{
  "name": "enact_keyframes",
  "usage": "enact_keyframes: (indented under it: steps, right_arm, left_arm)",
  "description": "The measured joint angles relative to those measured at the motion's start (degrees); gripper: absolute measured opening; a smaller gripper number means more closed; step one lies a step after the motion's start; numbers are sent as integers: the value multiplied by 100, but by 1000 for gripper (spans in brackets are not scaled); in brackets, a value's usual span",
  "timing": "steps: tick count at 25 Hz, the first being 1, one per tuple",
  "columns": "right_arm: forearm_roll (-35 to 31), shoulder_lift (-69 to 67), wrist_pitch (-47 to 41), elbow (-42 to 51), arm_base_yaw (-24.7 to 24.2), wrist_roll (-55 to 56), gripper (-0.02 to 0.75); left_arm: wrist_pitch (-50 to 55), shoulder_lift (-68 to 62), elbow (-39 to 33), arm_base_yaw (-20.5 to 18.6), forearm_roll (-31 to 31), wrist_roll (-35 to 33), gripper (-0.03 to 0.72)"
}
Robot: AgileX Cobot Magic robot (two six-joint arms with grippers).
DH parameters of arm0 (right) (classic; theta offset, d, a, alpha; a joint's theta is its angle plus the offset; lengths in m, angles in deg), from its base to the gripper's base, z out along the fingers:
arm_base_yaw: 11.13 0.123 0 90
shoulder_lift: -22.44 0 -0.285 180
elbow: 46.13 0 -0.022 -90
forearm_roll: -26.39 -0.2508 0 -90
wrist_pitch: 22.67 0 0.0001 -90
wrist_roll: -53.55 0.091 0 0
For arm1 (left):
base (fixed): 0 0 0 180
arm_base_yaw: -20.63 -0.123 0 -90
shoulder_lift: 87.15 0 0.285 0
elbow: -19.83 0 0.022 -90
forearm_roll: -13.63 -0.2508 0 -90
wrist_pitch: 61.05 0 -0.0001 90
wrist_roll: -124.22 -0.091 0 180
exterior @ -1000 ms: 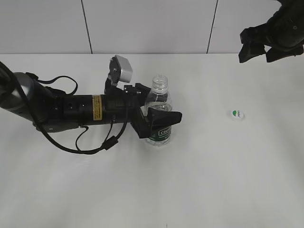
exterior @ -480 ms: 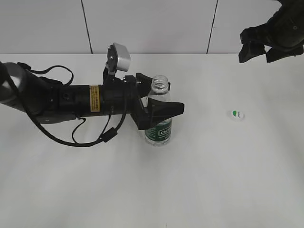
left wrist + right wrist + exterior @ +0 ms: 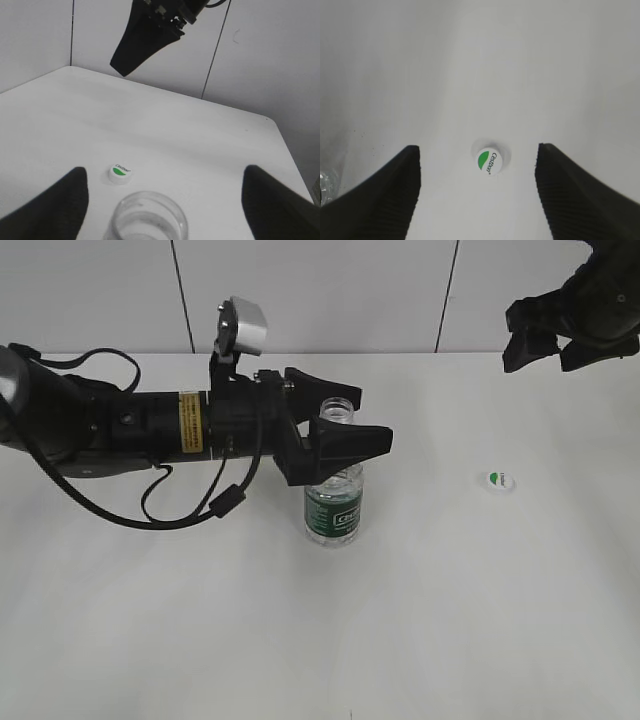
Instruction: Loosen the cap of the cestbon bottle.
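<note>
Exterior view: cestbon bottle (image 3: 334, 502) stands upright on the white bench (image 3: 320, 640), near the centre, neck open, no cap on it. Cap (image 3: 499, 480) lies flat on the bench well to the right of the bottle, green half-disc facing up.

Left gripper (image 3: 345, 425) is level with the bottle's neck, jaws apart, one finger on the far side of the neck and one on the near side. Can't tell from here if either finger touches the plastic. Left wrist view confirms: both fingers spread wide at the frame's bottom corners, open bottle mouth (image 3: 149, 220) between them, cap (image 3: 120, 173) beyond on the bench.

Right gripper (image 3: 545, 345) hangs above the far right of the bench, well clear of the bottle. Right wrist view: jaws apart, nothing held, cap (image 3: 489, 161) on the bench directly below, between the two fingers.
</note>
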Motion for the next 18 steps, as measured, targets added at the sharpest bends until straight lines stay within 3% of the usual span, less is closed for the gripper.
enact_keyframes:
  steps: [8, 18]
  right_arm:
    - [0, 0, 0, 0, 0, 0, 543]
    - [0, 0, 0, 0, 0, 0, 543]
  left_arm:
    - [587, 495, 0, -22, -92, 472, 572]
    - [1596, 1081, 0, -322, -409, 1310, 572]
